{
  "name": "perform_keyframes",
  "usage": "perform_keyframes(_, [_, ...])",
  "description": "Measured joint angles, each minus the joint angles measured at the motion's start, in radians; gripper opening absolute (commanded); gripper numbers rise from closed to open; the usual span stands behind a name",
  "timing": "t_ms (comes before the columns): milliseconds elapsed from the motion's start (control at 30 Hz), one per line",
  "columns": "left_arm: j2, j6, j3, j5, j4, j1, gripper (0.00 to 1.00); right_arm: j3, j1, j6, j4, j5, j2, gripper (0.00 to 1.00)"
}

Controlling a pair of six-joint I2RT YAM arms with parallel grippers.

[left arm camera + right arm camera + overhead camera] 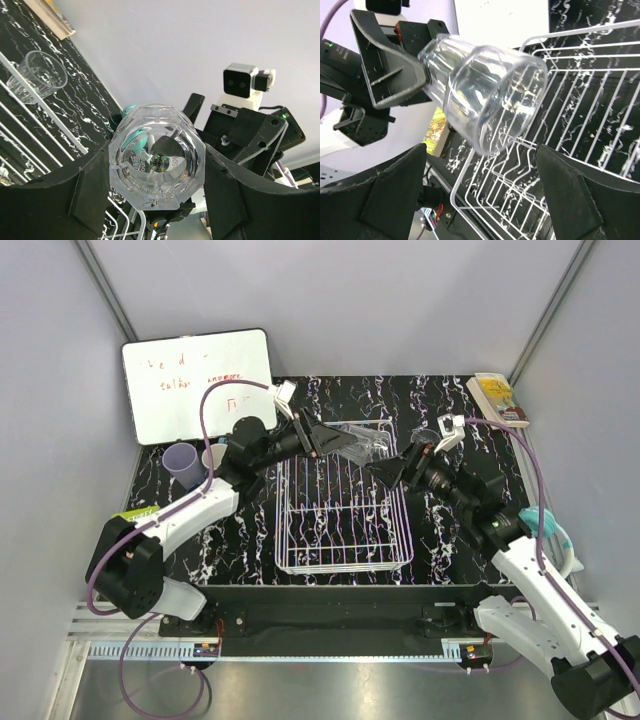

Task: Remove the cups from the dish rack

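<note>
clear glass [157, 157] pinched in left fingers [85, 200] over dish rack [345, 566]; right fingers [565, 200] spread opposite; lavender tumbler [182, 462] outside.

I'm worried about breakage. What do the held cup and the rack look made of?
Held cup: clear and glossy with faceted sides, and the wires behind show through it. It could be glass or hard plastic; I can't tell which. Rack: thin white wires, probably coated metal, with a smooth finish.

Pale grey walls [350, 300] are seen on three sides | table [335, 390] is topped in white-veined black | whiteboard [195, 385] is propped back-left
</note>
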Motion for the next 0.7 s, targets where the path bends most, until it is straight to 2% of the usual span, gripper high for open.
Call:
perform_keyframes(167, [0.008,-0.012,0.0,0.003,0.024,-0.031,0.0,0.0,0.0,0.03,0.092,-0.044,0.069,0.85])
perform_keyframes(433, [0.034,-0.015,-0.003,0.003,0.026,-0.067,0.0,-0.011,0.0,0.076,0.192,-0.11,0.15,0.62])
perform_keyframes(500, [0.034,-0.014,-0.004,0.0,0.026,-0.069,0.0,-0.014,0.002,0.079,0.203,-0.117,0.15,0.62])
perform_keyframes(533, [0.035,-0.014,-0.004,-0.001,0.026,-0.07,0.0,-0.014,0.002,0.079,0.209,-0.121,0.15,0.66])
perform_keyframes(600, [0.035,-0.014,-0.004,-0.002,0.027,-0.071,0.0,-0.016,0.002,0.079,0.212,-0.121,0.15,0.67])
perform_keyframes(633, [0.035,-0.014,-0.004,-0.002,0.027,-0.072,0.0,-0.016,0.002,0.08,0.212,-0.121,0.15,0.63])
perform_keyframes(700, [0.035,-0.014,-0.004,-0.002,0.027,-0.074,0.0,-0.016,0.002,0.078,0.212,-0.121,0.148,0.26])
